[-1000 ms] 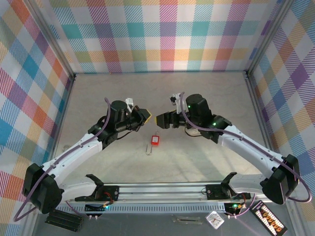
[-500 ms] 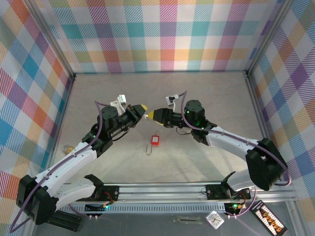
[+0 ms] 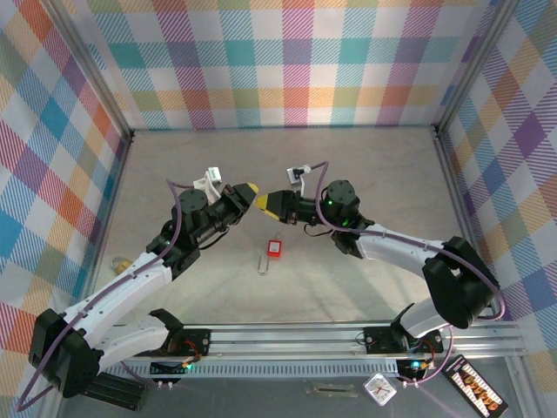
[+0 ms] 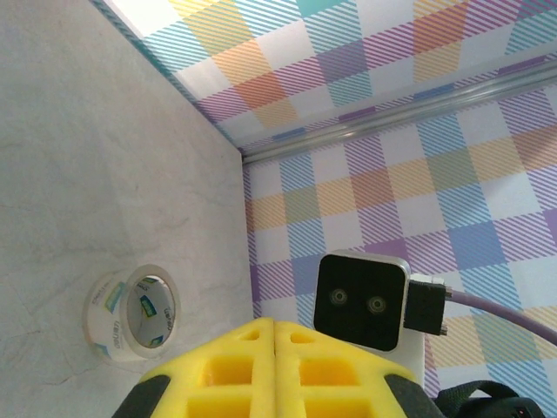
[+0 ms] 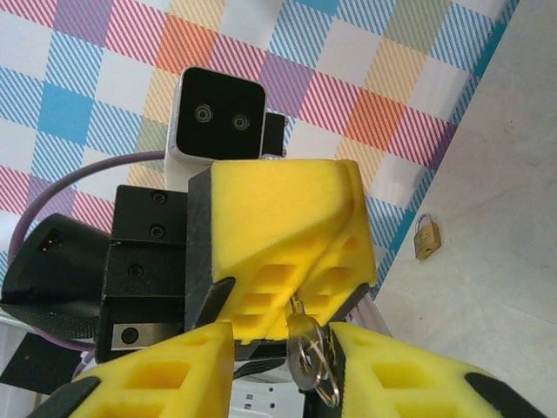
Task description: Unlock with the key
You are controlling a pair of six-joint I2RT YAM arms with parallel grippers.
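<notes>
Aloft, left gripper [image 3: 250, 189] tight on the key [image 5: 304, 345]; right gripper [image 3: 264, 202] jaws apart around it

Bright, even light everywhere, look: only soft, faint shadows on the pale grey mottled tabletop [image 3: 365, 165]. Overhead view crisp, pastel checked walls [image 3: 296, 61] splaying outward toward the edges.

R fingers [image 5: 174, 374] narrowed round key [image 5: 303, 348] — moved left twd L gripper [image 3: 250, 189].

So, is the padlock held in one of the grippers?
No, the padlock lies free on the table, beside the checked wall.
</notes>
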